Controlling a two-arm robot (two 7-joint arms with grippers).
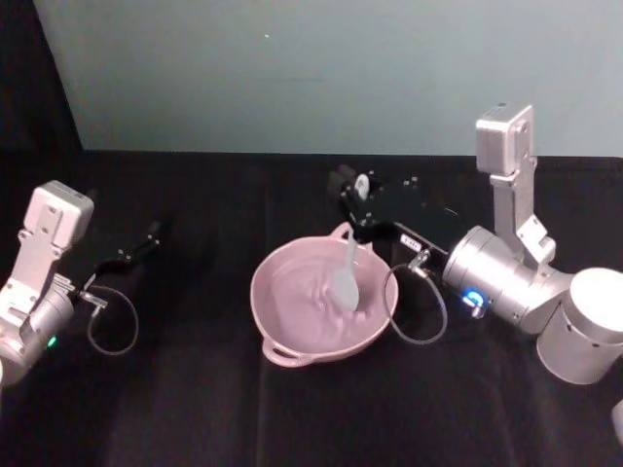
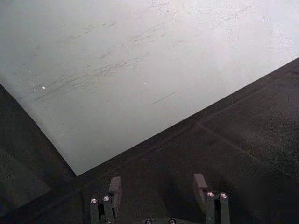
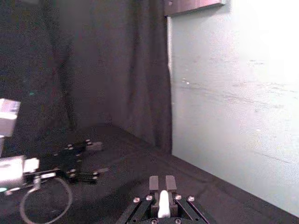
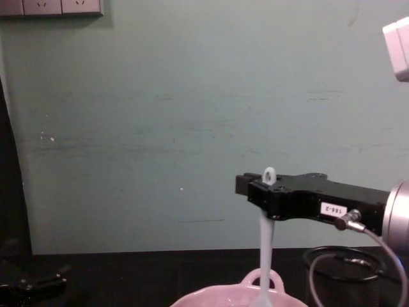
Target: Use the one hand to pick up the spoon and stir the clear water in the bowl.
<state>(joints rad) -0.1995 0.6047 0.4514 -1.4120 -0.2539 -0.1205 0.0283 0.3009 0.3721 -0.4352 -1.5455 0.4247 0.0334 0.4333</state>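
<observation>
Spoon [image 4: 266, 238] clamped in right fingers [image 4: 246, 184]; head view shows blade down in bowl [image 1: 271, 304]

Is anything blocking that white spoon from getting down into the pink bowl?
Nothing visible does. The right black flat claw is shut on the long slim white plastic spoon, whose blade already hangs inside the pale pink glossy round bowl.

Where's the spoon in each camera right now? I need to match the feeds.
Head view: spoon at centre, blade in the bowl, handle in the right gripper.
Chest view: spoon hangs right of centre from that gripper.
Right wrist view: spoon clamped in that gripper.
Left wrist view: wall and black cloth instead.
Shared landmark: the right gripper.
</observation>
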